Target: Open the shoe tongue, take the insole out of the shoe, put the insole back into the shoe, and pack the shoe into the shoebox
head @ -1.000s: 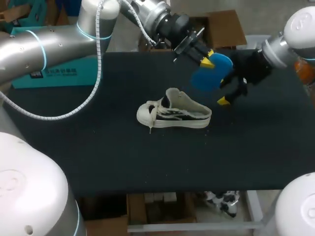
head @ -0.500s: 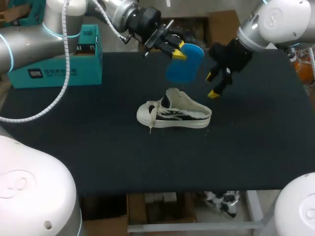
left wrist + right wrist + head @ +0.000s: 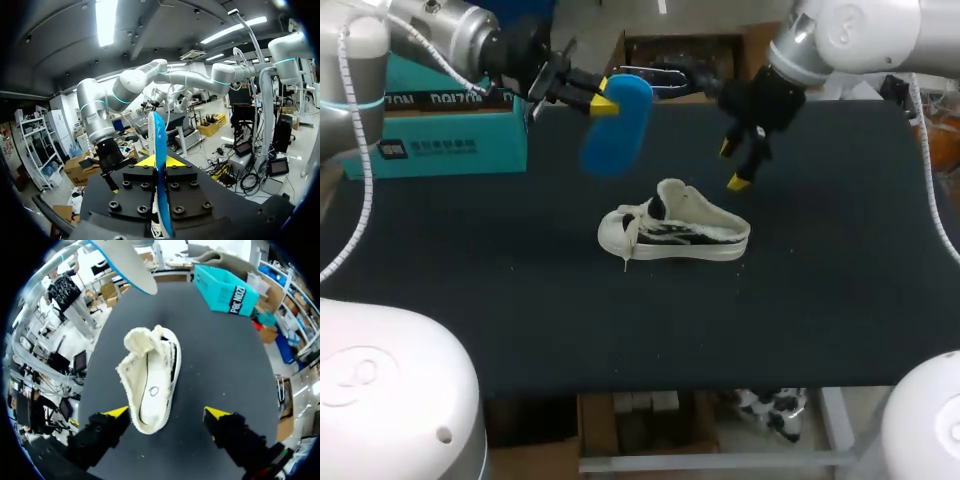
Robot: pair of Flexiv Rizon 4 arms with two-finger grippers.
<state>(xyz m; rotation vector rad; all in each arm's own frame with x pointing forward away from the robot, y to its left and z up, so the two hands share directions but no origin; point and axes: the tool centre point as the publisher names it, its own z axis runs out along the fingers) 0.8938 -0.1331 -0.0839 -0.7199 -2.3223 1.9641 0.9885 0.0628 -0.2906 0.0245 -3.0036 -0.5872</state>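
A white shoe (image 3: 675, 230) lies on its sole mid-table, toe to the left, tongue pulled up. Its inside shows in the right wrist view, shoe (image 3: 150, 380) heel-end nearest. My left gripper (image 3: 603, 103) is shut on a blue insole (image 3: 617, 125), held in the air behind and left of the shoe. The left wrist view shows that insole (image 3: 160, 150) edge-on between the yellow tips of the left gripper (image 3: 159, 161). My right gripper (image 3: 732, 165) hangs open just behind the heel; the right gripper (image 3: 167, 412) is in the air, not astride the heel end.
A teal shoebox (image 3: 440, 120) stands at the table's back left, also seen as the shoebox (image 3: 225, 290) beyond the shoe. The dark table (image 3: 620, 330) stretches in front of the shoe. The insole (image 3: 125, 260) hangs past the shoe's toe end.
My left arm has carried the blue insole leftward, from over the back right to behind the shoe's toe. My right gripper has followed leftward, staying open, now near the heel.
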